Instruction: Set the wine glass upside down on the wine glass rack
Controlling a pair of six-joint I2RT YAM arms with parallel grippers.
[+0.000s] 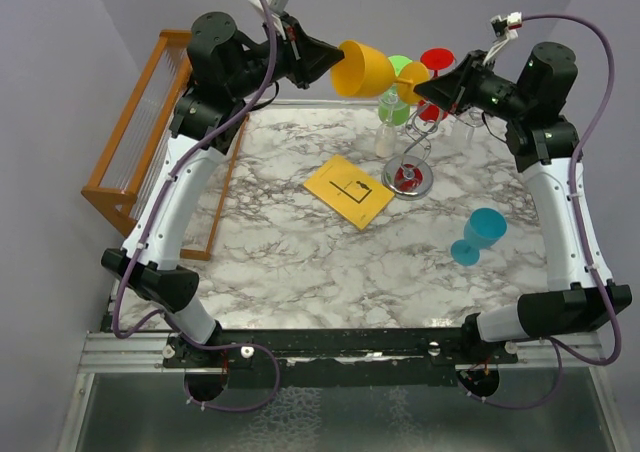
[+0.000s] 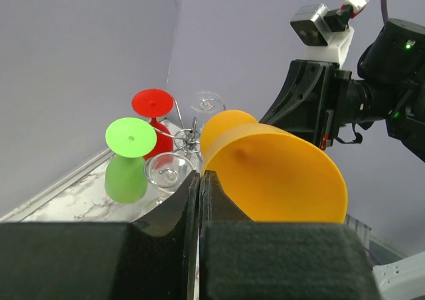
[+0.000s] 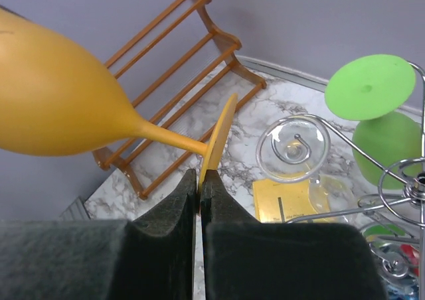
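**Yellow wine glass** (image 1: 362,68): held on its side in mid-air over the far edge of the marble surface (image 1: 300,262). Mouth to the left, foot to the right, stem roughly level. Clear of the surface, supported at either end by one arm.

**Left gripper** (image 1: 333,59): pressed almost together on the wall of the bowl at its rim. In the left wrist view, dark fingers (image 2: 179,207) with only a thin slit between them, the yellow bowl flaring out just beyond the tips.

**Right gripper** (image 1: 424,89): pinching the edge of the round foot. In the right wrist view, foot seen edge-on and wedged into the narrow gap between the dark pads (image 3: 169,207), stem and bowl running off to the upper left.

**Wire rack** (image 1: 408,180): upright on its round shiny base in the far half of the surface, its base below and to the right of the held glass in the top view. Hung upside down from its curled arms, feet uppermost: green glass (image 1: 393,110), red glass (image 1: 436,60) and clear glass (image 1: 385,140). Foot of the yellow glass close beside the green foot; contact impossible to tell.

**Yellow card** (image 1: 349,190): flat on the surface, just left of the rack base.

**Blue glass** (image 1: 478,236): standing upright on the surface, apart from the rack, toward the right arm.

**Wooden slatted rack** (image 1: 140,132): along the left edge of the surface.
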